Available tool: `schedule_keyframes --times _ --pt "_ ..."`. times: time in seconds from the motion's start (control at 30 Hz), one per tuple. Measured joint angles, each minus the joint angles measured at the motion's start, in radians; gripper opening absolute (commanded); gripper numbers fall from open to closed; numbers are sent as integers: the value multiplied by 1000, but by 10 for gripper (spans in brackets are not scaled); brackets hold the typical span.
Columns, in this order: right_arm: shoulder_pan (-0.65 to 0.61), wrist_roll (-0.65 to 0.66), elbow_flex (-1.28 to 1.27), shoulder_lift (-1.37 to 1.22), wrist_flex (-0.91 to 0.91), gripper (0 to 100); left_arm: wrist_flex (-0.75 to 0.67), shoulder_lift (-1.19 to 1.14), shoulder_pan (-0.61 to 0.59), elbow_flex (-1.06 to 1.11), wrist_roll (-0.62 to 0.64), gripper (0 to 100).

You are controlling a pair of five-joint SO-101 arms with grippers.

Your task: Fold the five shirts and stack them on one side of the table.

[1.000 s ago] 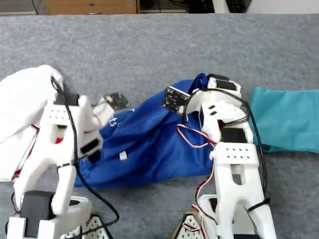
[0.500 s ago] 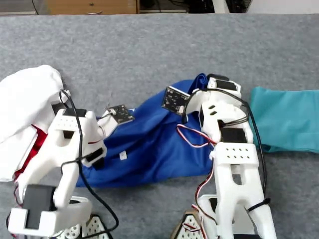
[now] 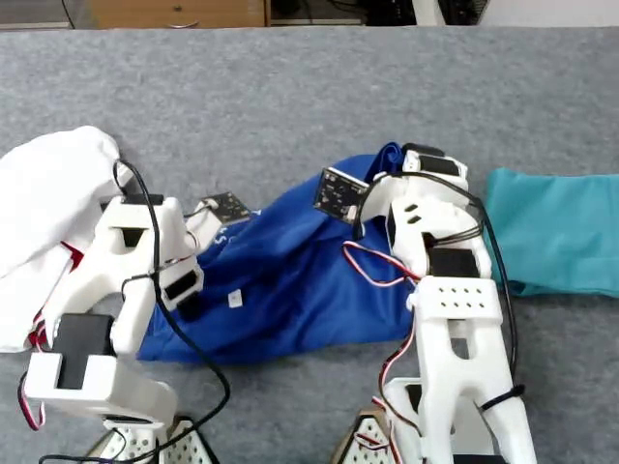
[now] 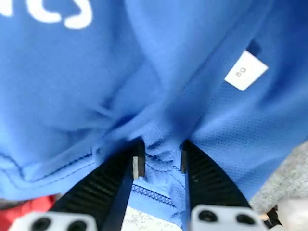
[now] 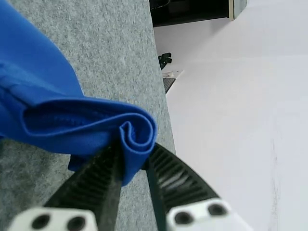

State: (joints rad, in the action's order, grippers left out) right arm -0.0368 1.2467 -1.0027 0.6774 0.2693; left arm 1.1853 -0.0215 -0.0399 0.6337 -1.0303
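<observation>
1. A grey, carpet-like counter (image 3: 290, 106) fills the high view, with a strip of wooden furniture (image 3: 174, 12) along its far edge.
2. A blue shirt (image 3: 290, 280) lies crumpled across the middle of the counter, between the two white arms. Its far end is drawn up into a peak beside the right arm.
3. A small white label (image 4: 245, 71) sits on the blue cloth, and white lettering (image 4: 53, 12) shows near the end of the shirt by the left arm.
4. The left gripper (image 4: 158, 162) is down on the hem of the blue shirt. Its jaws stand only a narrow gap apart, and a puckered bunch of stitched hem lies between them, not yet pinched.
5. The right gripper (image 5: 131, 153) is closed on a rolled fold of the same shirt. The fold curls round between the two dark fingers (image 5: 103, 178), and the grey counter lies behind it.
6. A white shirt (image 3: 48, 193) is heaped at the left edge of the counter, just beside the left arm. A bit of red fabric (image 3: 70, 255) peeks out beneath it.
7. A teal shirt (image 3: 561, 232) lies flat at the right edge, near the right arm and apart from the blue shirt.
</observation>
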Motion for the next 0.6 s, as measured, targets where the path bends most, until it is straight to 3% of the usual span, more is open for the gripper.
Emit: schedule_keyframes --times 0.23,0.43,0.6 --pt "0 0 0 0 0 2 0 -8 0 -3 0 141" --pt "0 0 0 0 0 2 0 -8 0 -8 0 35" --pt "0 0 0 0 0 2 -2 -9 0 -32 0 25"
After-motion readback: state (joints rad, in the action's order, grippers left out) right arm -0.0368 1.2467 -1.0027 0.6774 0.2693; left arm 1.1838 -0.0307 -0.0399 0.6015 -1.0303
